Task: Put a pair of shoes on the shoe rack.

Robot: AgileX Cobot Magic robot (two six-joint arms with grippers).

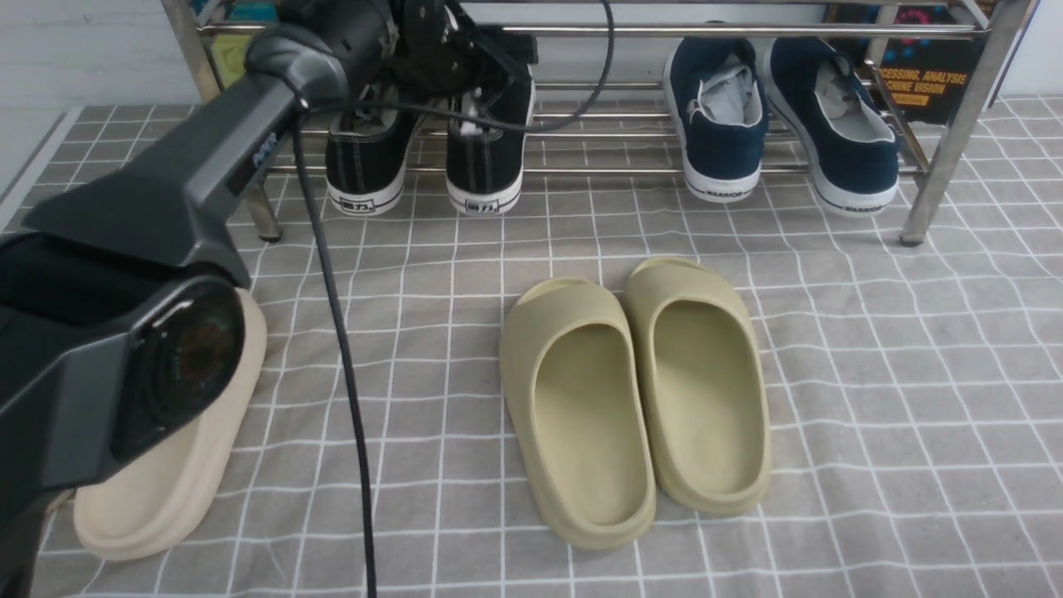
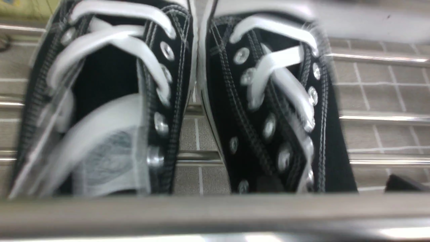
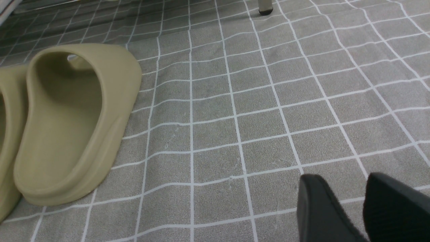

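The two black sneakers (image 1: pixel 486 158) sit side by side on the lower bars of the shoe rack (image 1: pixel 631 31), toward its left end, heels facing the robot. The left end effector (image 1: pixel 453 58) hangs right over them; it stands wide open and grips nothing. The right end effector (image 3: pixel 343 181) hovers parted and empty above the grey checked cloth (image 3: pixel 235 117), near an olive slipper (image 3: pixel 67 124).

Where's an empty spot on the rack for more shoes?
On the shoe rack, the bars between the black sneakers and the navy sneakers are bare. The checked cloth right of the olive slippers is free too. Crowded: the rack's left end, under the left arm.
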